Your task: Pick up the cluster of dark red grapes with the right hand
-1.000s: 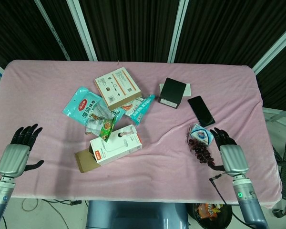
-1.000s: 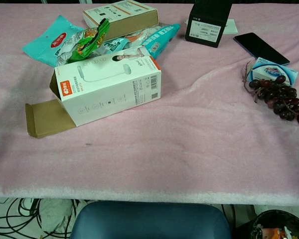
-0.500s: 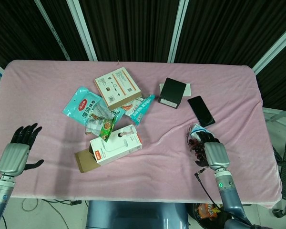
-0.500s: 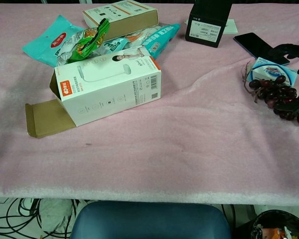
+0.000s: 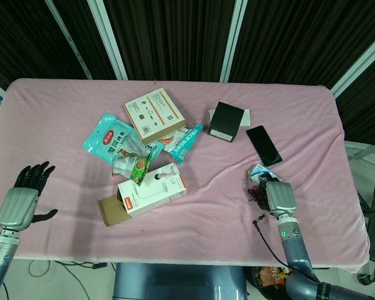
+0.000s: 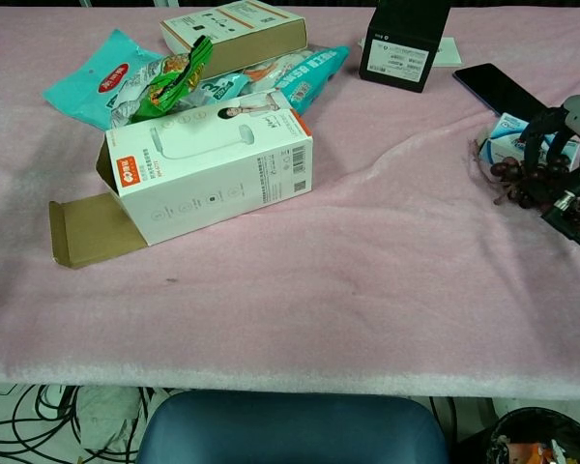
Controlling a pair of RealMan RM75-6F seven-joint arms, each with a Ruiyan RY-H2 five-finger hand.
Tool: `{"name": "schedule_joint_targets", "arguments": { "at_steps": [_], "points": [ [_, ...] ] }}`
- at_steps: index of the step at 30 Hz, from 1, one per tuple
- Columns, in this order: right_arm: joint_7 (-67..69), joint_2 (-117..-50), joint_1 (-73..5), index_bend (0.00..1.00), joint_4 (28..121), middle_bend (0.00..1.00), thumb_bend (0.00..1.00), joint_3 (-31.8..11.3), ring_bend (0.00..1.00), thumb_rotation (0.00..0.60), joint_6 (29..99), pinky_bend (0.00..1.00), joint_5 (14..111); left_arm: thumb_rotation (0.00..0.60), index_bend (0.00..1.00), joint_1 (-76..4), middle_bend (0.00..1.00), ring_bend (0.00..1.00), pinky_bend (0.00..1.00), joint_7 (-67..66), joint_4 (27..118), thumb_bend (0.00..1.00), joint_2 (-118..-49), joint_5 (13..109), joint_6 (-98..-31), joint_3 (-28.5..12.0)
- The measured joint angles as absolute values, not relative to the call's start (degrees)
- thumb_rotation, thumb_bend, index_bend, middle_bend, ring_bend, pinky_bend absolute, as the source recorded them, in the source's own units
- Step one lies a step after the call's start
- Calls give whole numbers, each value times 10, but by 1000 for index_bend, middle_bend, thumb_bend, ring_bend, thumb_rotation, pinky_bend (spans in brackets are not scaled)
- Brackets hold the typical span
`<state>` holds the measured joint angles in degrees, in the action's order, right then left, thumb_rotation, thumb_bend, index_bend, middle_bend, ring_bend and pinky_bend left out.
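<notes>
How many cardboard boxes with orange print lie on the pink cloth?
2: one flat box toward the table's far side, one white box with an open flap nearer the front edge.

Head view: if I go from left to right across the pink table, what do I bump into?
Left hand → teal snack bag → white box with the open flap → black box → phone → right hand over the grapes.

We see soft cloth and shiny packaging.
The pink tablecloth point(image 6: 300, 290) looks matt and fuzzy; the white box point(image 6: 213, 169) is smooth card, the snack bags point(image 5: 115, 142) glossy plastic.
</notes>
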<state>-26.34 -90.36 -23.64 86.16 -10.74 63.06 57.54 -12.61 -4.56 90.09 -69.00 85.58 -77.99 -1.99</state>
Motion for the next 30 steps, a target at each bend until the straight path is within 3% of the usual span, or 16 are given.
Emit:
{"name": "schedule_joint_targets", "arguments": {
  "at_steps": [11, 21, 30],
  "points": [
    [-203, -859, -225, 788, 932, 676, 561, -115, 659, 600, 685, 715, 663, 600, 0, -124, 0, 0, 0, -45, 902, 0, -691, 858, -784, -19],
    [-121, -725, -174, 790, 1077, 676, 560, -107, 659, 600, 772, 715, 780, 600, 0, -121, 0, 0, 0, -49, 903, 0, -694, 865, -793, -17],
    [-47, -627, -125, 791, 1152, 674, 561, -82, 658, 600, 824, 715, 854, 600, 0, -118, 0, 0, 0, -56, 900, 0, -697, 872, -803, -16]
  ]
}}
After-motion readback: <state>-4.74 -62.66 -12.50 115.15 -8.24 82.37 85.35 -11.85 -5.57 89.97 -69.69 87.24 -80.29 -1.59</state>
